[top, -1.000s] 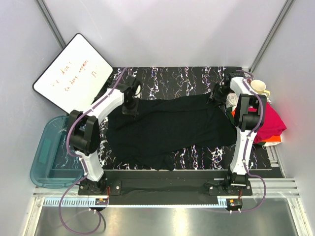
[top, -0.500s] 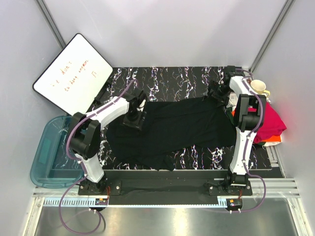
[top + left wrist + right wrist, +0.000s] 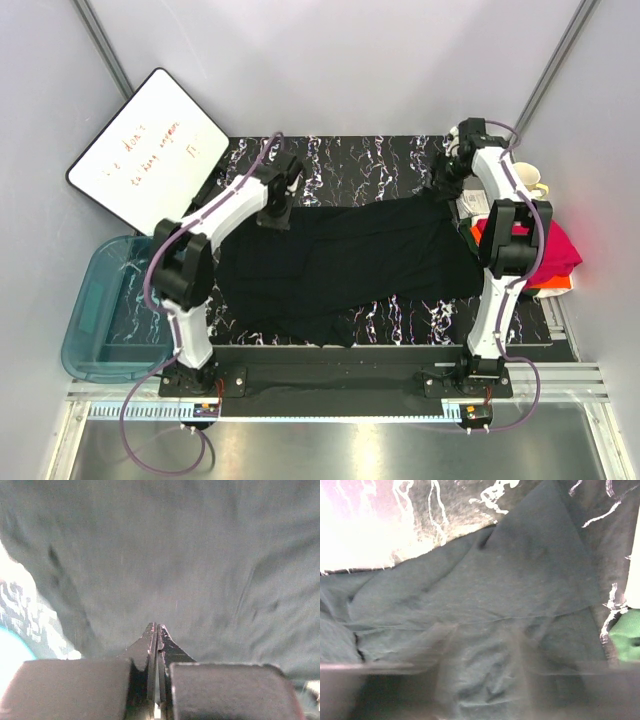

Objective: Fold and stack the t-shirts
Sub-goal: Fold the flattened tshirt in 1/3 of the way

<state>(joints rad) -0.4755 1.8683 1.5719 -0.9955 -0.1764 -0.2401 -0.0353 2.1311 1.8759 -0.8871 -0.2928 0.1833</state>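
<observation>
While L claw (image 3: 156, 628) sits shut over black tee (image 3: 350, 255), can't tell R claw (image 3: 443, 185) (blurred, nr mug (image 3: 531, 179)).

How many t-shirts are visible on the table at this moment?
2: the black t-shirt spread across the table, the pink t-shirt bunched at the right edge. An orange piece beneath the pink may be a third, mostly hidden.

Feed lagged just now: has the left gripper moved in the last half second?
Yes. The left gripper shifted away from the arm bases, toward the far edge of the table.

closed left gripper (image 3: 157, 631) over black t-shirt (image 3: 175, 555)
</observation>
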